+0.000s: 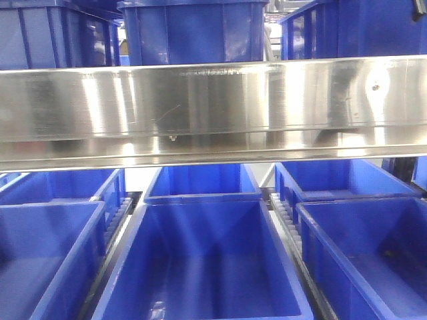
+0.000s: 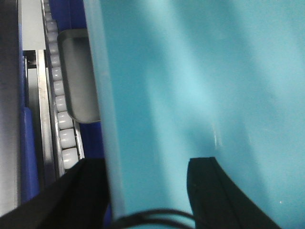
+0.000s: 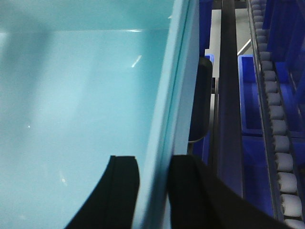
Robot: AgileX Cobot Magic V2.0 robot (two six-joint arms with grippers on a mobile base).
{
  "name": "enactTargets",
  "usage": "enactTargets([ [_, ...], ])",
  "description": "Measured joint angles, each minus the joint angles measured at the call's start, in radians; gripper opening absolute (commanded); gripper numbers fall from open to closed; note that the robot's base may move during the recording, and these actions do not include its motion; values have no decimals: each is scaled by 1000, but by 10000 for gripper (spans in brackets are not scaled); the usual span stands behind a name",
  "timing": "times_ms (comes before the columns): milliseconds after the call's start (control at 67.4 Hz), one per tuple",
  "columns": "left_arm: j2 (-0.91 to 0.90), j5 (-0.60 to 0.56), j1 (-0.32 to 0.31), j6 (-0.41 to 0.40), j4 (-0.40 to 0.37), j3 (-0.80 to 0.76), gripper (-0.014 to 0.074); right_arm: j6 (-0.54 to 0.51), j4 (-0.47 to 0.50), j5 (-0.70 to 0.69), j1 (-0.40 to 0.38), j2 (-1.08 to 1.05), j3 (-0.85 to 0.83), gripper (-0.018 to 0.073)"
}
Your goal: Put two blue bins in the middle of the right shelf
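Note:
A blue bin fills both wrist views, looking pale cyan there: its left wall in the left wrist view, its right wall in the right wrist view. My left gripper straddles the left wall. One finger is outside and one inside, and the inside finger stands well off the wall, so it is open. My right gripper is shut on the right wall, with a finger pressed on each side of the rim. In the front view the middle front bin sits on the lower shelf. Neither gripper shows there.
A steel shelf beam crosses the front view, with blue bins above it. More blue bins stand left, right and behind. White roller tracks run beside the bin in the left wrist view and the right wrist view.

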Motion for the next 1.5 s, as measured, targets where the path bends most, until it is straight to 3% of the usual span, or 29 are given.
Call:
enactTargets([
  [1500, 0, 2, 0, 0, 2, 0, -111, 0, 0, 2, 0, 0, 0, -162],
])
